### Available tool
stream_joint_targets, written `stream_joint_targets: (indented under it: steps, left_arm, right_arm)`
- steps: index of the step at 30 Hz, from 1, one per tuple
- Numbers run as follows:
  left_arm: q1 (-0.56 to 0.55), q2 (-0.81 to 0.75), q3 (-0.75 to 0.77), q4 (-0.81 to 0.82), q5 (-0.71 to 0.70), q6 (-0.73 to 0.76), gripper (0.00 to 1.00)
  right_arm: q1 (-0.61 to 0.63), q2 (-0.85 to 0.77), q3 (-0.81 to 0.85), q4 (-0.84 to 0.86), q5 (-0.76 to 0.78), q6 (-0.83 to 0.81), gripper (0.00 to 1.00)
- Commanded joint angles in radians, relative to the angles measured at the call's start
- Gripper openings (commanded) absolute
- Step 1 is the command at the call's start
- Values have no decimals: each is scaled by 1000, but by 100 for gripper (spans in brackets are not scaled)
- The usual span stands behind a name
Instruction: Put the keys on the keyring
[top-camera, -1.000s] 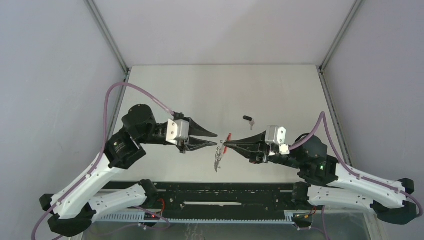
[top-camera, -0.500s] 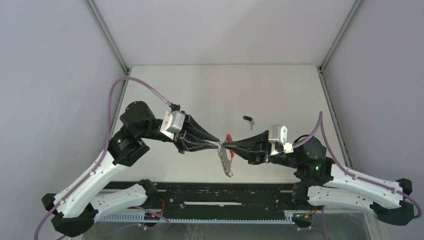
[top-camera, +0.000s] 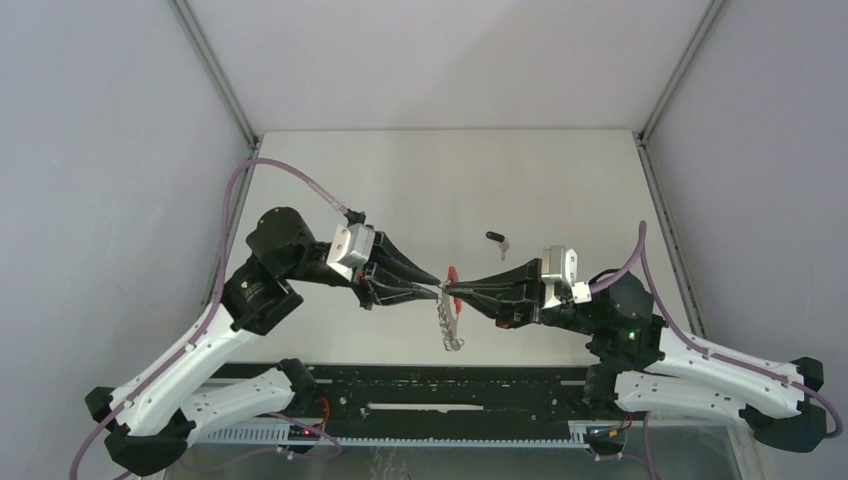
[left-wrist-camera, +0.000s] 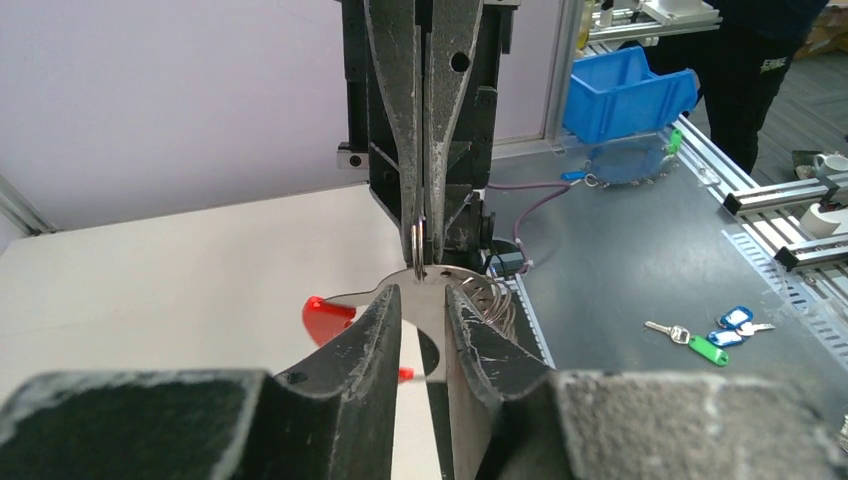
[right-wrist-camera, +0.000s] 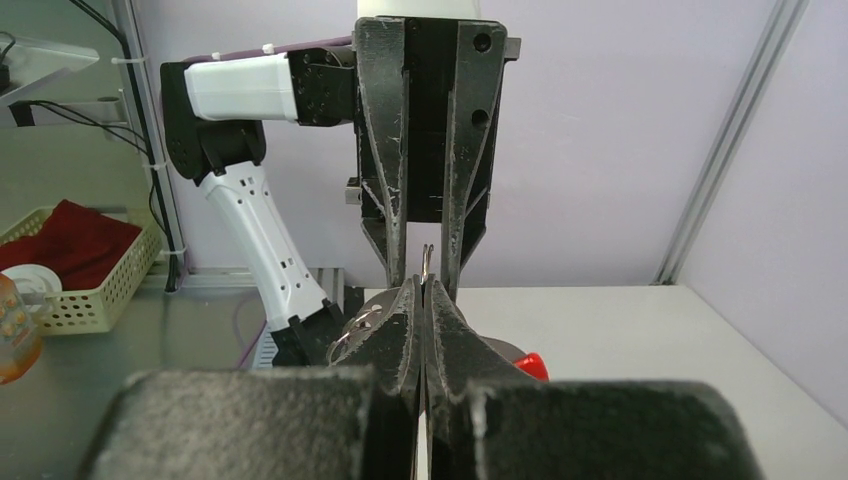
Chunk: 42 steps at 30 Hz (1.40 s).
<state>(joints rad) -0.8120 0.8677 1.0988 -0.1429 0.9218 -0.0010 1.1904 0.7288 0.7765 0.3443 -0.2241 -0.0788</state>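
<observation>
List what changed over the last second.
The left gripper moved in toward the right gripper and is closing on the keyring at its silver-grey part; the hanging keyring swung slightly right. The right gripper stayed shut on the keyring, and the black-headed key stayed on the table.

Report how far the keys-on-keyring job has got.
Done: the keyring hangs clear of the table. In hand: left gripper is closing on its silver plate, right gripper pinches a small metal ring at its edge. Remaining: the black-headed key lies loose on the table; the red-tagged key cannot be made out.
</observation>
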Motion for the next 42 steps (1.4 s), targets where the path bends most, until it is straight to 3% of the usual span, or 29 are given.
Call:
stream_joint_targets:
  steps: [1, 7, 13, 18, 22, 27, 30, 33, 42]
  left_arm:
    - [5, -8, -11, 57, -9, -31, 26]
    - [7, -6, -12, 68, -6, -37, 18]
    - [8, -4, -11, 71, 16, -43, 15]
    - [7, -10, -20, 42, 10, -14, 2]
    - [7, -8, -16, 28, -34, -1, 0]
    - [9, -5, 12, -74, -42, 156, 0]
    - [7, -3, 32, -170, -35, 302, 0]
    - [4, 2, 53, -263, -41, 449, 0]
    - [2, -13, 57, -274, -38, 556, 0]
  right_arm:
    - [-6, -4, 6, 64, -9, 22, 0]
    - [-10, 1, 6, 52, -21, 28, 0]
    - [-15, 10, 6, 63, -23, 33, 0]
    - [-17, 11, 6, 70, -27, 36, 0]
    - [-18, 13, 16, 44, -43, 32, 0]
    - [-26, -26, 41, -85, -43, -10, 34]
    - [-40, -41, 78, -194, -50, -61, 47]
    - [-46, -15, 151, -316, -58, -129, 49]
    - [-37, 48, 276, -582, -51, -275, 47]
